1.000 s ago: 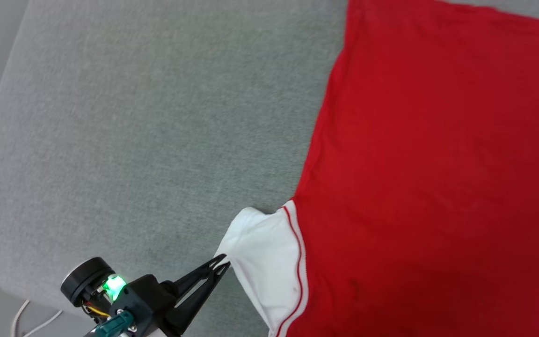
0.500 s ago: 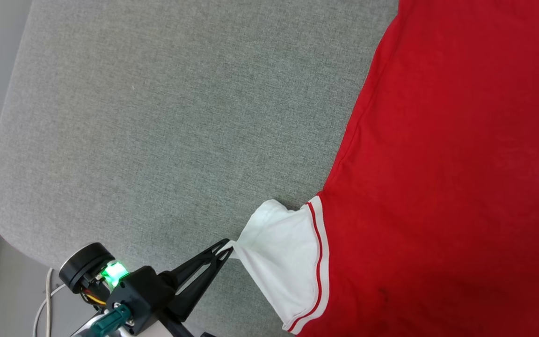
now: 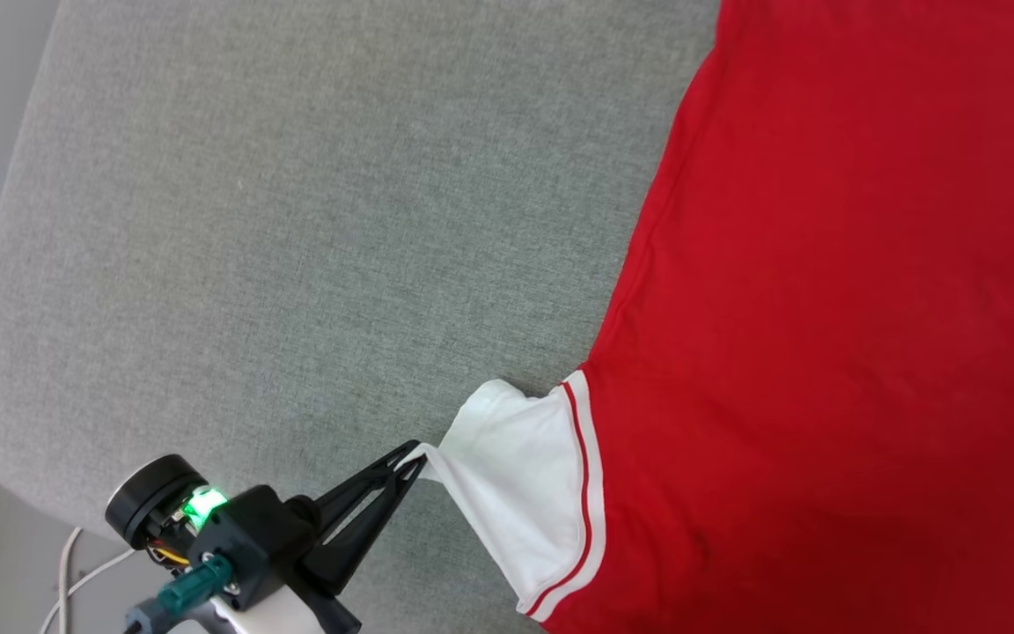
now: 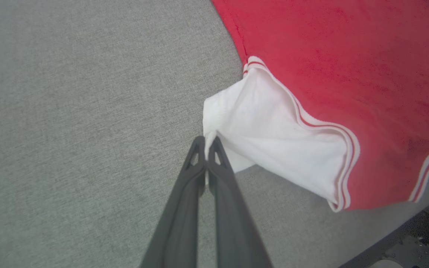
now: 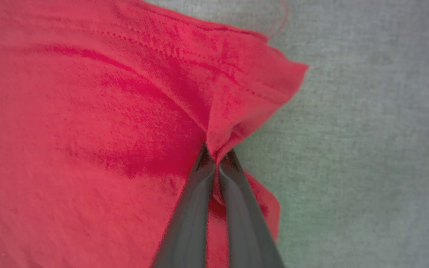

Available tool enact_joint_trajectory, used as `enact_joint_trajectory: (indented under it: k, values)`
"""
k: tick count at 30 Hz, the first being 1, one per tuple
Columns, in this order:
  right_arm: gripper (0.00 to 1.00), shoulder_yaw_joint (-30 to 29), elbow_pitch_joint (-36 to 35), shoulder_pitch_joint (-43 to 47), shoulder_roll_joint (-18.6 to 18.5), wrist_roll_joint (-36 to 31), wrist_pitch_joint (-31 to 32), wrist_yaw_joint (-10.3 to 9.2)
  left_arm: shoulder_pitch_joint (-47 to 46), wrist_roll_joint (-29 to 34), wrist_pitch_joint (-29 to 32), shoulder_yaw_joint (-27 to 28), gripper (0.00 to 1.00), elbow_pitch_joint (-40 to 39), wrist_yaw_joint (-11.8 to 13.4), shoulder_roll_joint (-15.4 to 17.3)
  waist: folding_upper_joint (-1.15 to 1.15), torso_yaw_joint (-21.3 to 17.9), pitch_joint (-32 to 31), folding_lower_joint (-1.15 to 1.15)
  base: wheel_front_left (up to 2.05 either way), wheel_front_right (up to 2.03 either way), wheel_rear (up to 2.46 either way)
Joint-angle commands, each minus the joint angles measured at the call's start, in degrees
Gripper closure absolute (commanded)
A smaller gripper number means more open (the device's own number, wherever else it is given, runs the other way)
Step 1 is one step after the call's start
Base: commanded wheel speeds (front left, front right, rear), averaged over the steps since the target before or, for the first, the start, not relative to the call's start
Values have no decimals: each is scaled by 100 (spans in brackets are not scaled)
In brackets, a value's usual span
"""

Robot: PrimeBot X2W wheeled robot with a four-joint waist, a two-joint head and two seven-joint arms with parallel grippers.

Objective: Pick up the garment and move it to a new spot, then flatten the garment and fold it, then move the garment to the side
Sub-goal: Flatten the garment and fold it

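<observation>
On the grey padded surface (image 3: pixel 252 220), the garment (image 3: pixel 824 308) lies spread with its plain red side up. My left gripper (image 4: pixel 207 143) has its jaws clamped on the white sleeve (image 3: pixel 525 475), and my right gripper (image 5: pixel 216 152) is clamped on a red hem corner (image 5: pixel 244 108). I judge flattening is underway, with folding and moving aside left to do.

Left hand (image 3: pixel 417 458) clamped, pointing up-right from lower left; right hand (image 5: pixel 217 153) clamped likewise.

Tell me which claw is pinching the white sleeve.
The left claw; the right claw is shut on a red corner of the garment.
</observation>
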Motion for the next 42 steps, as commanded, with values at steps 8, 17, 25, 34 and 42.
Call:
enact_joint_trajectory:
  k: [8, 17, 25, 34, 42]
  values:
    - [100, 59, 93, 1305, 235, 312, -221, -2, 217, -337, -99, 92, 100, 362, 92, -87, 0, -565, -912, 0, 0, 0, 0]
    - [100, 69, -697, 3430, 386, 1387, -501, -2, 828, -448, -312, 118, 100, 931, 326, -51, 0, -1332, -2067, 0, 0, 0, 0]
    - [100, -40, -1583, 4707, 580, 1926, -476, -2, 952, -494, -458, 158, 100, 1046, 478, -150, 0, -1608, -2464, 0, 0, 0, 0]
    - [100, -69, -2021, 5544, 849, 2059, -546, -2, 882, -490, -580, 165, 100, 1095, 568, -252, 0, -1696, -2556, 0, 0, 0, 0]
    - [0, 104, -1877, 5602, 756, 2135, -866, -2, 808, -466, -594, 119, 100, 1050, 589, -278, 0, -1635, -2558, 0, 0, 0, 0]
